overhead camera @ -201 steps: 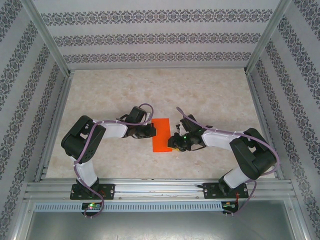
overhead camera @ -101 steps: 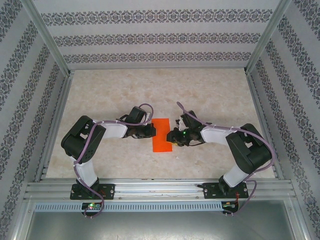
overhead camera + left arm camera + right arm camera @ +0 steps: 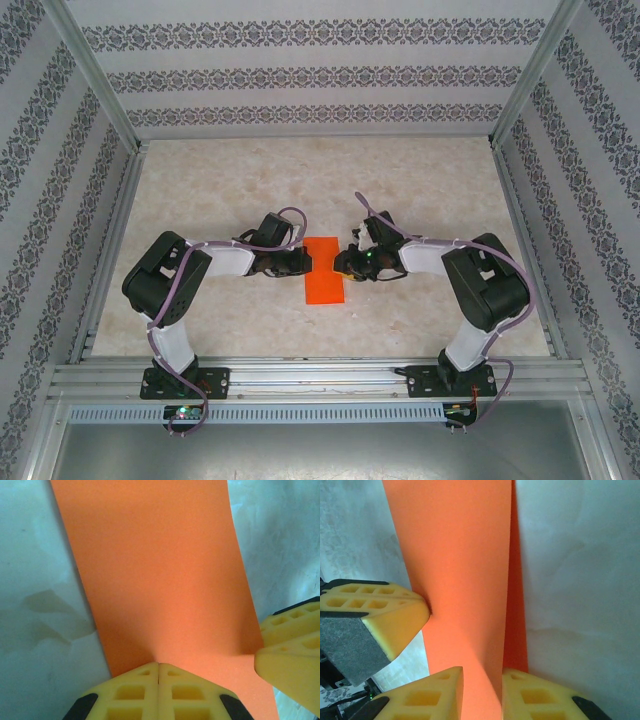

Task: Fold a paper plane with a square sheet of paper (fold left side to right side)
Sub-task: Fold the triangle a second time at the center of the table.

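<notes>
The orange-red sheet of paper (image 3: 324, 270) lies flat on the pale marbled bench (image 3: 420, 190), midway between my two arms and a little nearer my bases than the bench's centre. From above it reads as a narrow upright rectangle, not a square: it is doubled over on itself, long sides running away from me. My left pincer (image 3: 300, 262) reaches in from the left and meets the sheet's left long side. In my left wrist view this pincer (image 3: 158, 672) is clenched, its two yellow fingertips pressed together with no gap, their shared point resting on the paper about midway along its length; I cannot tell whether any paper is nipped between them. My right pincer (image 3: 345, 268) comes in from the opposite side, touching the sheet's right long side. In my right wrist view this pincer (image 3: 482, 672) is released a little, a narrow gap between its yellow fingers, and the paper runs through that gap. There the upper layer's free edge stops just short of the lower layer, leaving a thin, darker orange strip (image 3: 516, 630) showing beside it. Whether my right fingers actually press the paper I cannot tell. The two pincers face each other across the sheet, close together but apart.
</notes>
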Available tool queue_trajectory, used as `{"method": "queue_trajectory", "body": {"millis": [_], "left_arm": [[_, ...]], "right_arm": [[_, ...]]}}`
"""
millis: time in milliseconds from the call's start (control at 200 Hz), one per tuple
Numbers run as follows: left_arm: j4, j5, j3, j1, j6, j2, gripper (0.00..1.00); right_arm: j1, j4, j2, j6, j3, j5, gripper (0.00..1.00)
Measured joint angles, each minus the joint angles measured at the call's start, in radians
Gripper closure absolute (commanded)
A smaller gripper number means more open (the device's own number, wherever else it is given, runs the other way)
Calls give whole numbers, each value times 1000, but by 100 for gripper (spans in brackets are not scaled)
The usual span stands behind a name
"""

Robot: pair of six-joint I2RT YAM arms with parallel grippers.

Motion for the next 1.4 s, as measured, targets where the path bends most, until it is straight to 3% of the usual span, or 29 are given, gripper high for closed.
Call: {"method": "queue_trajectory", "body": {"millis": [265, 360, 675, 994, 1154, 1399], "left_arm": [[-9, 0, 0, 0, 2, -7, 91], [-32, -4, 0, 0, 14, -23, 83], [-50, -41, -53, -18, 118, -269, 51], [-124, -217, -150, -290, 276, -476, 35], [-177, -362, -136, -422, 313, -456, 32], [-261, -597, 13, -551, 358, -285, 27]], "right_arm": [[-19, 6, 11, -19, 9, -32, 93], [-19, 8, 11, -21, 9, -43, 100], [-26, 8, 9, 24, 8, -84, 100], [-26, 12, -4, 87, 5, -95, 100], [-26, 12, -7, 90, 5, -95, 100], [-26, 11, -14, 90, 2, -95, 100]]}}
